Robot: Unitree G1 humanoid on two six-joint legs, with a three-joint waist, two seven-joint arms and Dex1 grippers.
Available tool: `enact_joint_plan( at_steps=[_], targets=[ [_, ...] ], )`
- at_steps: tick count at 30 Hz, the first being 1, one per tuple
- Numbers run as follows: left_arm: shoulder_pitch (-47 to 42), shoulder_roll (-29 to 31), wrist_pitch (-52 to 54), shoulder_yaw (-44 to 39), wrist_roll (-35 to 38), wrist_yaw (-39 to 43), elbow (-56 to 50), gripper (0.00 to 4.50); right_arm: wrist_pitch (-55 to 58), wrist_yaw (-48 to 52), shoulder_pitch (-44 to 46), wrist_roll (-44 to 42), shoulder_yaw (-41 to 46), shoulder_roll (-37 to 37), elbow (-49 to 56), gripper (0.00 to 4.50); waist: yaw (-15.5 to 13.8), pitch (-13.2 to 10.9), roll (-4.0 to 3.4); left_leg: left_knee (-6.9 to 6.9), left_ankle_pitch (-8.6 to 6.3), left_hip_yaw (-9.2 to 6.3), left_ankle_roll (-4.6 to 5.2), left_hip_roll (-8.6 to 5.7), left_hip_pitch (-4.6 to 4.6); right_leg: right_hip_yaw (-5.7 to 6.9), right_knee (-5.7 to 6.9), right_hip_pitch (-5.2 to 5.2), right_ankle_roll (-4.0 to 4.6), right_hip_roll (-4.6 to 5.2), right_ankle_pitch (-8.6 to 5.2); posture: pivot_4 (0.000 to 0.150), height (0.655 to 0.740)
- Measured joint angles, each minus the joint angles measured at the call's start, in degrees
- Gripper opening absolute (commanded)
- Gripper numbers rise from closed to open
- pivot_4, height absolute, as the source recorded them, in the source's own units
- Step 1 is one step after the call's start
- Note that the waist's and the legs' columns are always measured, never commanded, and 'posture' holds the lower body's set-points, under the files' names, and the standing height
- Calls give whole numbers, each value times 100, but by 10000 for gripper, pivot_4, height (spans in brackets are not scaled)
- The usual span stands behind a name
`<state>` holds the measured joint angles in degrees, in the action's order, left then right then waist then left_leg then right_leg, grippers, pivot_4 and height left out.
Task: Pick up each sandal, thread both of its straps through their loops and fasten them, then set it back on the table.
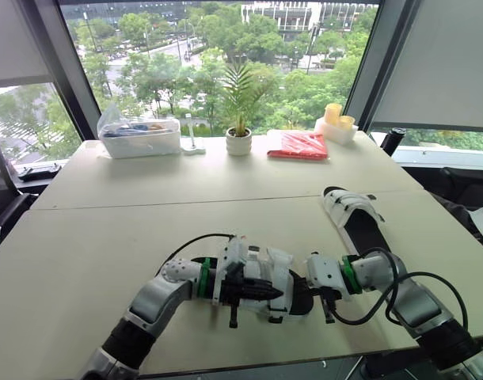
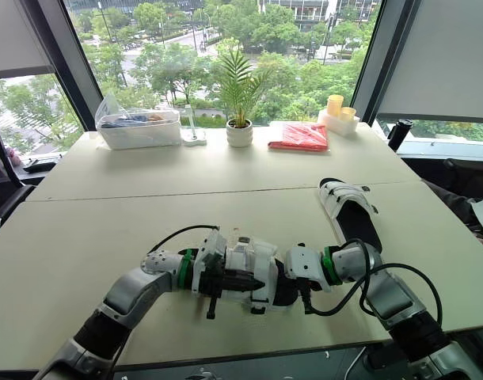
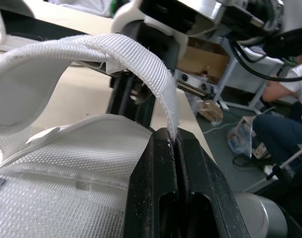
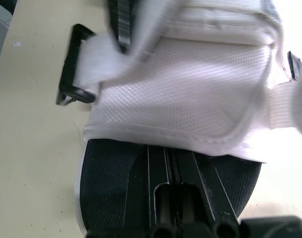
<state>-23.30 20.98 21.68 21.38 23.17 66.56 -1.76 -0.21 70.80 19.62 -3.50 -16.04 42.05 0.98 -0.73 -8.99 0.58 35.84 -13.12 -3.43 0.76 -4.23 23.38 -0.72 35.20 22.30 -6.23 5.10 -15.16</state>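
A white sandal (image 1: 277, 273) with a black footbed is held just above the table's (image 1: 91, 237) front edge, between my two grippers. My left gripper (image 1: 256, 291) is shut on the sandal's white webbing strap (image 3: 91, 47), which arches up from its fingertips (image 3: 163, 144). My right gripper (image 1: 314, 294) holds the toe end. Its fingers (image 4: 161, 168) lie pressed together over the black footbed (image 4: 111, 183), with their tips at the rim of the white upper. A black loop (image 4: 74, 64) hangs at the upper's side. The second sandal (image 1: 354, 212) lies flat at the right.
Along the far edge stand a clear plastic box (image 1: 140, 136), a potted plant (image 1: 239, 141), a red packet (image 1: 298, 144) and yellow cups (image 1: 336, 120). A seated person (image 3: 284, 124) shows beyond the table in the left wrist view.
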Motion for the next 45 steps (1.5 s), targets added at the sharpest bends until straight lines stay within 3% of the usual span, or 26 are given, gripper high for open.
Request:
enact_joint_plan(
  at_steps=[3, 6, 13, 22, 27, 36, 45],
  targets=[
    [0, 87, -485, 137, -285, 59, -9, 603, 0, -4, 14, 0, -22, -2, 0, 0, 3, 2, -2, -3, 0, 0, 0, 0, 0, 0, -2, 0, 1, 0, 0, 1500, 7400],
    [14, 105, -746, 176, -439, 88, 26, 8821, 0, -3, 22, 0, -29, -1, -2, 0, 3, 3, -4, -7, 0, 1, 1, 1, 0, 0, -3, 0, 1, 0, 0, 1500, 7400],
    [216, 330, -987, 247, -621, 159, -158, 43315, 0, -14, 50, 0, -52, -8, -14, 0, 13, 7, -10, -9, 0, 1, 1, 3, 0, -1, -3, 1, 1, 0, -1, 1500, 7400],
    [1182, 1683, 409, -902, 537, 155, -1871, 44220, -36, 49, 101, -6, -55, -4, -73, 0, 15, 5, -11, -24, 4, 2, 7, 6, 1, -1, -5, 12, 7, 0, -4, 1500, 7400],
    [1739, 1936, 1055, -1051, 1037, -74, -2648, 44220, -144, 67, 131, -5, -62, -11, -187, 0, 4, 5, -11, -20, 0, 3, 1, 7, -1, -2, -5, 6, 9, 1, -5, 1500, 7400],
    [1473, 1337, 797, -388, 336, -523, -1954, 44220, -219, 113, 217, -5, -116, -50, -280, 0, 9, 6, -13, -21, 1, 5, 1, 7, -1, -3, -4, 9, 10, 1, -5, 1500, 7400],
    [1106, 1021, 940, -122, 332, -342, -1434, 44220, -241, 120, 230, -5, -122, -48, -309, 0, 6, 6, -13, -18, 1, 5, 1, 7, -2, -3, -4, 7, 10, 1, -5, 1500, 7400]
  ],
)
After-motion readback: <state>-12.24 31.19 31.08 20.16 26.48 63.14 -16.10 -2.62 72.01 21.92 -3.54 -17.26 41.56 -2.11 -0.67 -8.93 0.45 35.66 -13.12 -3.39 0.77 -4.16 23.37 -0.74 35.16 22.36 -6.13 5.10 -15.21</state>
